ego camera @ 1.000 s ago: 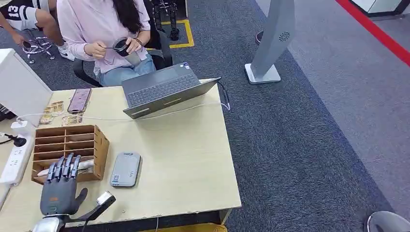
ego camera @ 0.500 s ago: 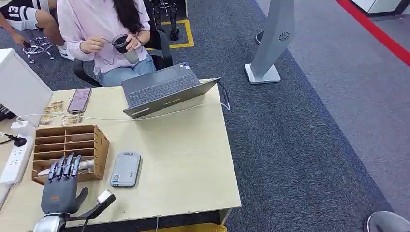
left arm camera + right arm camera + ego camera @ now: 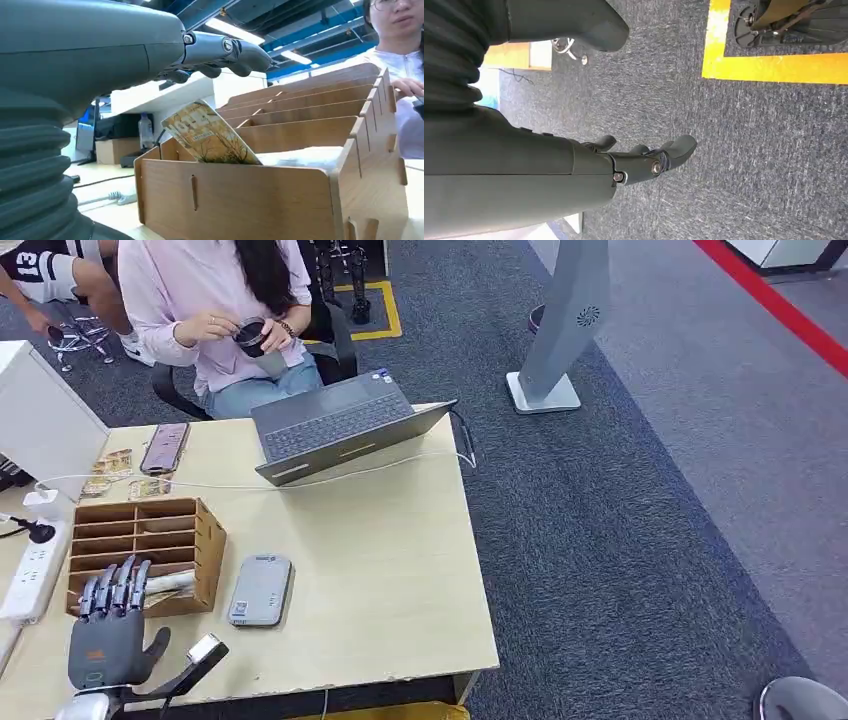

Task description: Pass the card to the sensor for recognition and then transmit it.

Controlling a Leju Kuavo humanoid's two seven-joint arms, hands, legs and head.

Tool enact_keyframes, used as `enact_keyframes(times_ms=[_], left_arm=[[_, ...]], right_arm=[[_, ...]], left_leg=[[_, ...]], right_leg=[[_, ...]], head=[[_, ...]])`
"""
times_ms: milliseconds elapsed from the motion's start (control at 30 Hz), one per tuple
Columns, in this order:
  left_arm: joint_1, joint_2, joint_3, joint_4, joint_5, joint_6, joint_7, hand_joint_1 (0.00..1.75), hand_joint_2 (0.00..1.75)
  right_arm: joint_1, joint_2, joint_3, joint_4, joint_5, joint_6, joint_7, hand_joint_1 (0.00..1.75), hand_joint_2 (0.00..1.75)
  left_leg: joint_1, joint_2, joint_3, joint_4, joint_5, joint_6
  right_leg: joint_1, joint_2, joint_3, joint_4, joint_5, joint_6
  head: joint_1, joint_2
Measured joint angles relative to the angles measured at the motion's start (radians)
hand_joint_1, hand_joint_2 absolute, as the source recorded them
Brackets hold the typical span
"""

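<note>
Pale wooden rectangular table [image 3: 400, 580] at lower left, brown slotted wooden card rack [image 3: 150, 540], grey flat sensor pad [image 3: 260, 590] beside it, open grey laptop [image 3: 335, 425], dark phone [image 3: 165, 447], white power strip [image 3: 30, 575] at left edge.

- The white number "13" is readable on the black jersey [image 3: 30, 262] of a person at the far edge of the head view.
- A yellow illustrated card [image 3: 210, 134], standing tilted in the nearest slot of the light brown wooden slotted card rack [image 3: 260, 195], carries large pale lettering and a small line beneath; both are too blurred to read.
- The flat grey rounded reader device [image 3: 260, 590] on the pale wooden table [image 3: 390, 570] bears small labels, too small to read.
</note>
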Motion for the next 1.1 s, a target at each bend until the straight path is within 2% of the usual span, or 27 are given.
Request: enact_keyframes(times_ms=[1100], left_arm=[[-0.046,-0.003,0.003,-0.053,-0.004,-0.036,-0.013,0.00,1.75]], right_arm=[[-0.002,0.000,0.030,0.000,-0.002,0.003,0.001,0.00,1.75]], left_leg=[[0.000,0.000,0.000,0.000,0.000,0.000]], right_leg=[[0.000,0.000,0.000,0.000,0.000,0.000]], head=[[0.000,0.000]])
